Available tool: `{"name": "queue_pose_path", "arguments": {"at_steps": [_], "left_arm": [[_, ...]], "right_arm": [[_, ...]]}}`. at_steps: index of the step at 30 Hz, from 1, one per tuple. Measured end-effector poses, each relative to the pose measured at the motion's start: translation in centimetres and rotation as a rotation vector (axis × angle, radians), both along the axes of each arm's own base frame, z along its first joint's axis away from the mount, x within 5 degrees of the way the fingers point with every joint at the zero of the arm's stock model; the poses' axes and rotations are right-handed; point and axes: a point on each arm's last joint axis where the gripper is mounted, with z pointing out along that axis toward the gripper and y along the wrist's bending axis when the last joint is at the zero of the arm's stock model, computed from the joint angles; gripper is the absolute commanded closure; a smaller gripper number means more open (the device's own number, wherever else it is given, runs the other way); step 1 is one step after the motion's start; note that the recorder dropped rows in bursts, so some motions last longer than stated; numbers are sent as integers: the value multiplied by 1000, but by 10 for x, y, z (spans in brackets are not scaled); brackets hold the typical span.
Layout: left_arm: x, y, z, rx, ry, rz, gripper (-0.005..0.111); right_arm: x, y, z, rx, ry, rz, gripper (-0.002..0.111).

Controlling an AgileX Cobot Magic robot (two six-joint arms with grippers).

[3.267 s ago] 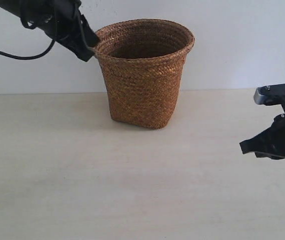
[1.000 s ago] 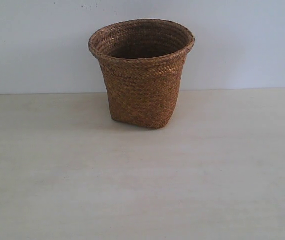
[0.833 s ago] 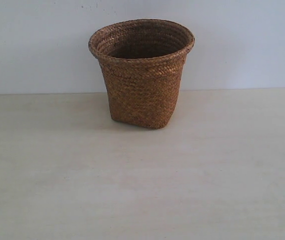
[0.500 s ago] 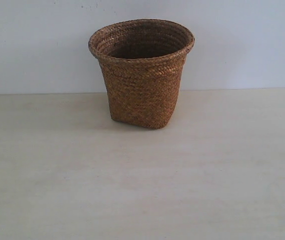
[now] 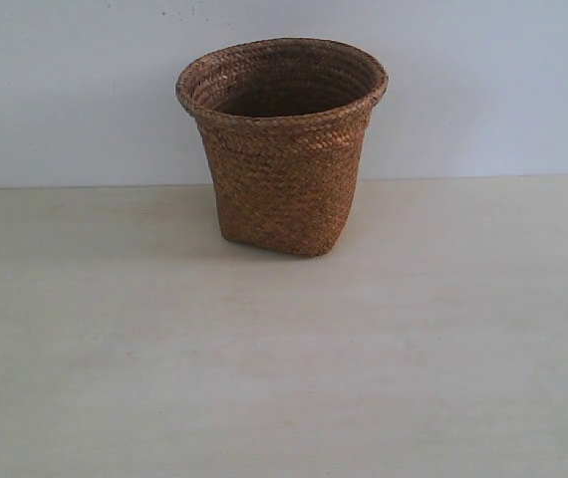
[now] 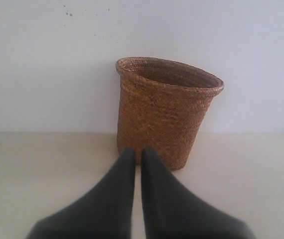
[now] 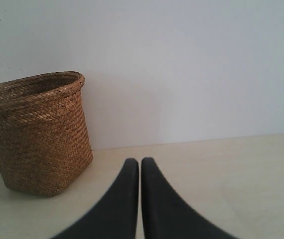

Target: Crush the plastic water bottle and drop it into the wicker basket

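The left fingers (image 6: 123, 179) are pressed together, tip against tip, and the right fingers (image 7: 126, 184) are the same. Beyond both pairs the wicker basket (image 5: 282, 174) stands upright on the bench (image 5: 284, 378), near the wall (image 5: 483, 90).

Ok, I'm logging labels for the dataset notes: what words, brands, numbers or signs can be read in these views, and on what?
None can be read in any view.
The wicker basket shows only plain weave, with no tag.
The table is unmarked.
The wall has a few dark specks, not writing.
The left gripper and right gripper are plain black, with no markings visible.
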Motion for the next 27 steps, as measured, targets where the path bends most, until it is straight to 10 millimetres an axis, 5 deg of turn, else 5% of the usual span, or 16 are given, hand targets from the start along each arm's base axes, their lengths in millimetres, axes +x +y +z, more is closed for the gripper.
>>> {"name": "queue_pose_path", "arguments": {"at_steps": [9, 27], "left_arm": [[-1, 2, -11, 112, 17, 21, 103], [3, 11, -62, 122, 156, 186, 103]], "right_arm": [[0, 0, 0, 0, 0, 0, 108], [0, 0, 1, 1, -8, 0, 108]]}}
